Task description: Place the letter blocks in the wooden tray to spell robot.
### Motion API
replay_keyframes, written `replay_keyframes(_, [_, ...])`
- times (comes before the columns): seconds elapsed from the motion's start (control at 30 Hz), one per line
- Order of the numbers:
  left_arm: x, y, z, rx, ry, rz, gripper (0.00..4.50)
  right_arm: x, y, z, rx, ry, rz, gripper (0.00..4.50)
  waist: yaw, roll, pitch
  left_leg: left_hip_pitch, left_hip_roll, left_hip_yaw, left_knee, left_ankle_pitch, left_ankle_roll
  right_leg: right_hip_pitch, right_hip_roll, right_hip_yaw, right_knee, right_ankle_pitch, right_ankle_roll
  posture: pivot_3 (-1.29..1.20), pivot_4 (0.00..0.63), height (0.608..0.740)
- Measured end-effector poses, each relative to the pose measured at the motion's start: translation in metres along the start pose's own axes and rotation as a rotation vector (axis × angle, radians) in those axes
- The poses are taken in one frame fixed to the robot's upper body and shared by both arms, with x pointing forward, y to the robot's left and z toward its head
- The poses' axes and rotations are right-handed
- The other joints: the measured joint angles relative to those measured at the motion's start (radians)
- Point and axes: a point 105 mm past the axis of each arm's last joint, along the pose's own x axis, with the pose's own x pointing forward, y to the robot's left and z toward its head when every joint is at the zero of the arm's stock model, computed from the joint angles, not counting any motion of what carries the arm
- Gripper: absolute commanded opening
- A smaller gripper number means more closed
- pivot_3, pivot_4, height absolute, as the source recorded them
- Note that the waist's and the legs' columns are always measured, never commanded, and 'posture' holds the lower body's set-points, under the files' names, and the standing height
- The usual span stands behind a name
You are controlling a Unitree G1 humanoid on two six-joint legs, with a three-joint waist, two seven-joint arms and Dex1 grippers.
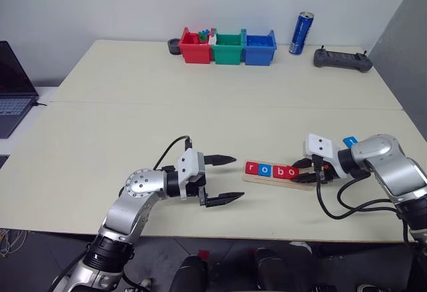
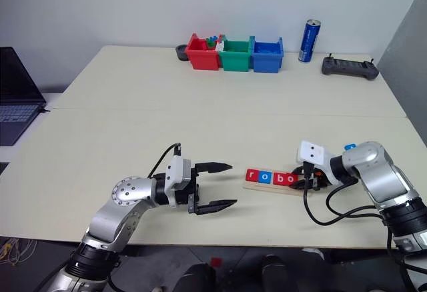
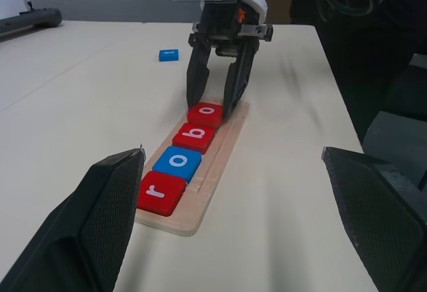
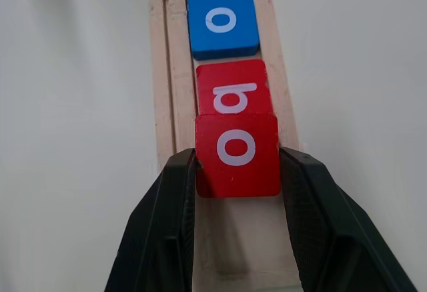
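Along the wooden tray (image 3: 212, 165) our right gripper (image 4: 237, 172) clamps the red o block (image 4: 237, 155) at the row's end, while the blue block (image 3: 169, 55) lies beyond it, far from our spread-open left gripper (image 1: 220, 180).

My pale table (image 1: 200, 99) bears the wooden tray (image 3: 217, 162) near its front edge, a loose blue letter block (image 3: 169, 55) beyond, and along the far edge red, green and blue bins (image 1: 228, 47), a blue can (image 1: 301, 33), a black controller (image 1: 342, 59).
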Motion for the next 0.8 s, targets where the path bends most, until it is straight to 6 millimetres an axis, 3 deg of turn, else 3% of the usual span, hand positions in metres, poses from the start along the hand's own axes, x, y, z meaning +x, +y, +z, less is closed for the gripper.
replay_keyframes(0.8, [0.0, -0.003, 0.003, 0.002, 0.005, -0.001, 4.5, -0.011, -0.002, -0.012, 0.003, 0.046, 0.013, 1.44, 0.001, 0.0, 0.0, -0.005, 0.0, -0.004, 0.0, 0.0, 0.0, 0.0, 0.0, -0.004, -0.006, 0.001, 0.001, 0.0, 0.15, 0.74])
